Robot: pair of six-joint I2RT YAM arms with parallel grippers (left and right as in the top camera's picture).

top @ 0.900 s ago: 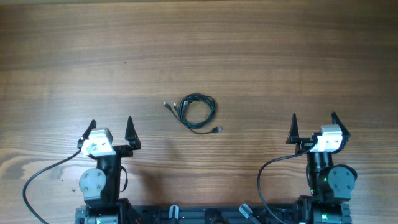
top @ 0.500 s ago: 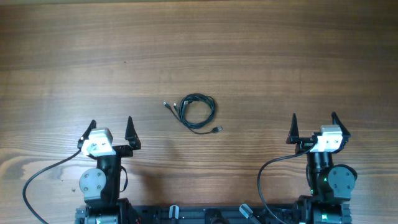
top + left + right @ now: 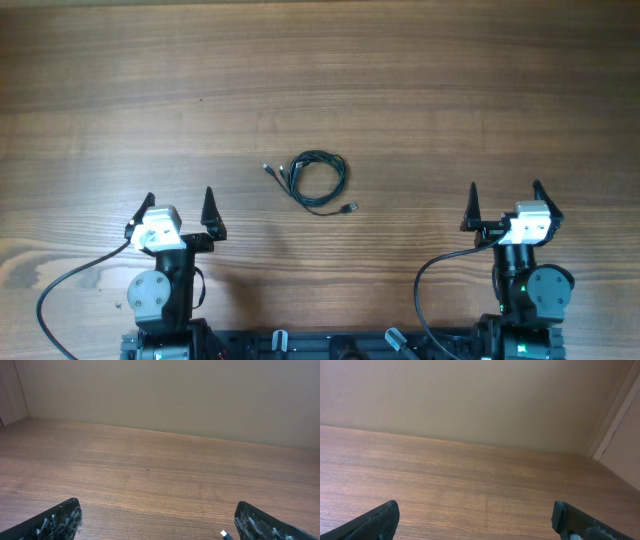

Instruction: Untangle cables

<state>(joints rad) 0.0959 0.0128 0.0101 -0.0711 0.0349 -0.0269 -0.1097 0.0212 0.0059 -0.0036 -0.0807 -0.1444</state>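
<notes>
The cables (image 3: 318,179) lie in one small dark coiled bundle at the middle of the wooden table, with tiny plugs sticking out at the left and lower right. One small white plug tip (image 3: 224,534) shows at the bottom of the left wrist view, just inside the right finger. My left gripper (image 3: 178,206) is open and empty at the near left, well short of the coil. My right gripper (image 3: 505,199) is open and empty at the near right. The right wrist view shows only bare wood between its fingers (image 3: 475,522).
Thick black arm cables (image 3: 60,285) loop over the table's near edge by each arm base. A plain beige wall (image 3: 170,395) rises behind the table's far edge.
</notes>
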